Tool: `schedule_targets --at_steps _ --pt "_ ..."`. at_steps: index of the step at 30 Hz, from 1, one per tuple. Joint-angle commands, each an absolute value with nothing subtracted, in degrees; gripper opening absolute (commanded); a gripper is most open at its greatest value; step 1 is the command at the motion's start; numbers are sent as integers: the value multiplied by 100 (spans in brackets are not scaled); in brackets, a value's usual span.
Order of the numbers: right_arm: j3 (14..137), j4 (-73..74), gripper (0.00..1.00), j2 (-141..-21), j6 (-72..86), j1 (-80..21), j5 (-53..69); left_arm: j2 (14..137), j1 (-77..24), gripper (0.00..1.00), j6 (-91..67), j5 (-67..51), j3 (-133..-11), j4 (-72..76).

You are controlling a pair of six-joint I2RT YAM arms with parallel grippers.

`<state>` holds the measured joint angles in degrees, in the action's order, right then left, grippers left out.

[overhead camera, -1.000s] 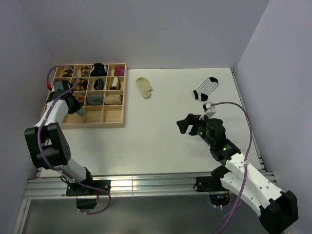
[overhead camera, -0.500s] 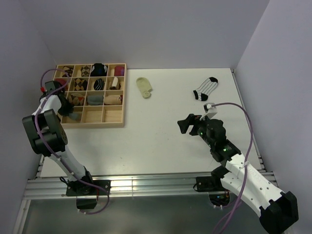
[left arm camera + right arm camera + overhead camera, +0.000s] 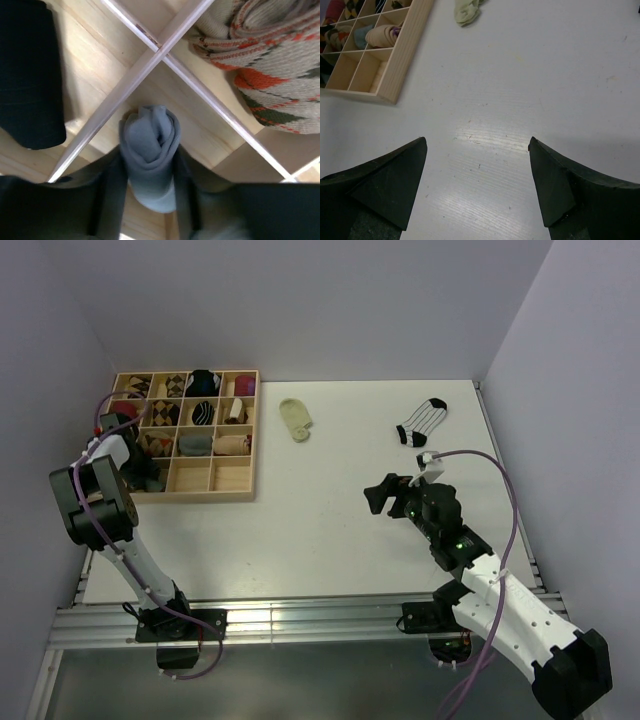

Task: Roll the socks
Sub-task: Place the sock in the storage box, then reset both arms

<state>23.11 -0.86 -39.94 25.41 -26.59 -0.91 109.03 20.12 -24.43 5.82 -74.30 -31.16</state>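
The grey sock (image 3: 150, 135) is a tight, plump roll sitting in the second compartment from the left in the near row of the wooden tray (image 3: 232, 492), closely flanked by the left gripper (image 3: 149, 156), though whether its fingers pinch it cannot be told. Adjoining compartments hold a black roll (image 3: 27, 75) and an orange-patterned roll (image 3: 265, 65). Right of the tray lie the cream sock (image 3: 296, 418) and, farther right, the striped sock (image 3: 422, 421), both unrolled; the right gripper (image 3: 477, 145) gapes wide

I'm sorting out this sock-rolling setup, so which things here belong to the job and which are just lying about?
Job in hand:
grey rolled sock, in the tray
cream sock, unrolled on the table
striped sock, unrolled on the table
wooden tray

Just lying about:
orange patterned sock, already rolled and stored
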Motion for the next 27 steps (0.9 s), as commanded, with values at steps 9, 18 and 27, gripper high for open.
schedule_targets --at_steps 9,18,27 --pt "2636 104 89 -3920 2321 -2663 -255 10811 2004 73 -2417 202 -7559 -3208" --pt "3137 711 89 -3560 2276 -2663 -633 9854 1995 94 -2680 290 -7691 -3428" --pt "4227 1897 93 -3165 2206 -2663 -1492 7508 1995 99 -3015 290 -7436 -3366"
